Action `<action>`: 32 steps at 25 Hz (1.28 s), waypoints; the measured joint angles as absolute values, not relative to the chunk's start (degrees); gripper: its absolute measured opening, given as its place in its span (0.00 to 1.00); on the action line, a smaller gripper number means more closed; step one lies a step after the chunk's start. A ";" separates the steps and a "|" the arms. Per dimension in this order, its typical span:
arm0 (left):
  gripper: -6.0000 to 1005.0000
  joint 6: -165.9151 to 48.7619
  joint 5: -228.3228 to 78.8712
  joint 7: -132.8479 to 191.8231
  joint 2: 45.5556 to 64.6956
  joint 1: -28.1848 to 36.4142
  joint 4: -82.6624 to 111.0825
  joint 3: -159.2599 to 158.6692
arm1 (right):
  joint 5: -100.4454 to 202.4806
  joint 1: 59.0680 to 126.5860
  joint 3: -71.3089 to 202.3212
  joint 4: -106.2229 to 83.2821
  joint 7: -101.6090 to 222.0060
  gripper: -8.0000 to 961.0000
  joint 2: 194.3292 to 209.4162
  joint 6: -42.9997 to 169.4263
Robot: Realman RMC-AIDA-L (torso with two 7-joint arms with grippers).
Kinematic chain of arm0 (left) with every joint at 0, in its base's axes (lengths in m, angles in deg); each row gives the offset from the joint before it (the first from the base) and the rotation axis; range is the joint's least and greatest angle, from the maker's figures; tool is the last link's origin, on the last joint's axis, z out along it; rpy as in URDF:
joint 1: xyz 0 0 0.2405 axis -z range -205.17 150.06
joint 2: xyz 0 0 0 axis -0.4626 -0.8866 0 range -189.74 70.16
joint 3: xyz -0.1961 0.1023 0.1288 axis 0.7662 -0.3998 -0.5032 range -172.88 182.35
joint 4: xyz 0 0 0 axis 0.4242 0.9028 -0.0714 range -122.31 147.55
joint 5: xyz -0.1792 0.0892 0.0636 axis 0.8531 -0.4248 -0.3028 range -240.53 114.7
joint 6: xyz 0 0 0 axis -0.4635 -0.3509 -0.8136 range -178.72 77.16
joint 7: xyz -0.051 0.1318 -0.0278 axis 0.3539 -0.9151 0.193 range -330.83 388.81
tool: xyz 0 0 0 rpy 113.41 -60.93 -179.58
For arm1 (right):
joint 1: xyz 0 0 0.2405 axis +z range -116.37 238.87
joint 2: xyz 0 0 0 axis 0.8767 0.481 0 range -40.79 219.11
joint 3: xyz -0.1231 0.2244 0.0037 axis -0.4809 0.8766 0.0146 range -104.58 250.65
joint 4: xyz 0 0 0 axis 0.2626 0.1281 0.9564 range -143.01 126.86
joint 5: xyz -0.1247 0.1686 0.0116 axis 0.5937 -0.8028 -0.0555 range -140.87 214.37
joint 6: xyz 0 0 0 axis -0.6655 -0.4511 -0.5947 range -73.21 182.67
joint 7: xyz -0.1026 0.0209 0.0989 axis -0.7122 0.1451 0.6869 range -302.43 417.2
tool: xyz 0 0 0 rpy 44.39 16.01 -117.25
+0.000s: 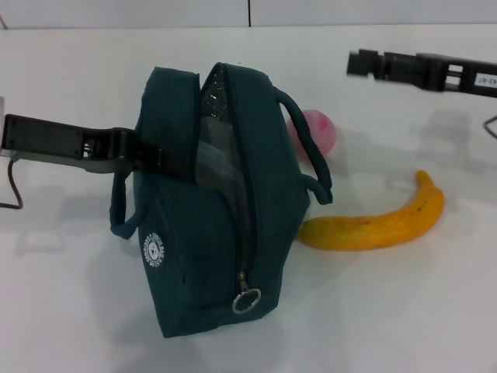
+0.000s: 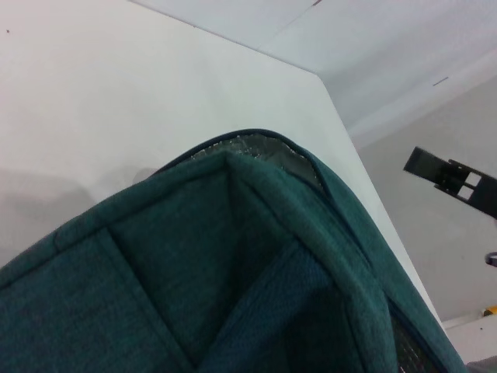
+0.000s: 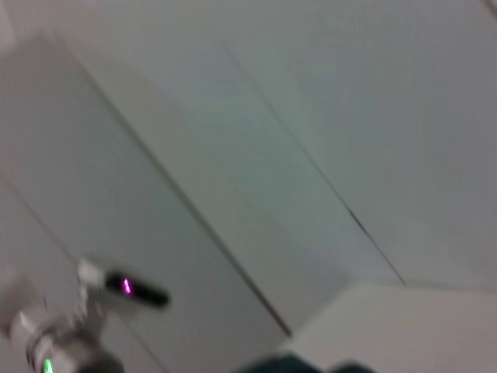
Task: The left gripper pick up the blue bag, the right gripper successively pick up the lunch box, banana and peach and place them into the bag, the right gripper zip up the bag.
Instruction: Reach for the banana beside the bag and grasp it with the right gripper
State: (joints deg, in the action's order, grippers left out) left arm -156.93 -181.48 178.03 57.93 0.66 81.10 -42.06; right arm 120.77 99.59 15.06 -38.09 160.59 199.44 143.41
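We are pinching the bag (image 1: pixel 217 225) wall in our closed left pincer (image 1: pixel 147 159); banana (image 1: pixel 380 221) and peach (image 1: pixel 317 130), below our raised right pincer (image 1: pixel 359 64), are waiting.

blue bag (image 2: pixel 233 264) fills the view, foil lining apparently showing.

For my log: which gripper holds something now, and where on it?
The left gripper grips the blue bag by its upper side edge; the right gripper holds nothing.

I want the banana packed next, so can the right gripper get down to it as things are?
Probably yes. The banana lies in the open beside the bag, nothing on it, with the right gripper raised behind it.
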 joint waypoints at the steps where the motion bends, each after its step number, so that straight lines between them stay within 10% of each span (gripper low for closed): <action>1: 0.05 -156.93 -181.45 177.90 57.92 0.64 80.96 -42.03 | 121.48 99.69 14.02 -38.53 160.14 0.90 198.45 143.36; 5: 0.05 -156.84 -180.37 176.72 58.06 0.62 80.71 -42.01 | 127.25 101.42 13.07 -40.48 159.88 0.90 195.52 144.04; 12: 0.05 -156.87 -179.96 176.55 58.27 0.64 80.49 -42.05 | 149.51 106.65 10.40 -51.54 164.80 0.89 195.19 146.53; 23: 0.04 -157.11 -180.31 176.40 58.33 1.07 79.85 -42.54 | 178.20 119.29 3.16 -63.61 172.48 0.89 204.13 152.19; 32: 0.04 -157.13 -180.34 175.89 58.45 1.62 79.73 -42.64 | 180.85 124.77 -5.42 -58.15 175.80 0.89 205.02 151.55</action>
State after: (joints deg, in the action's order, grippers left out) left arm -157.13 -180.34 175.89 58.45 1.62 79.73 -42.64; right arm 180.85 124.77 -5.42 -58.15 175.80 205.02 151.55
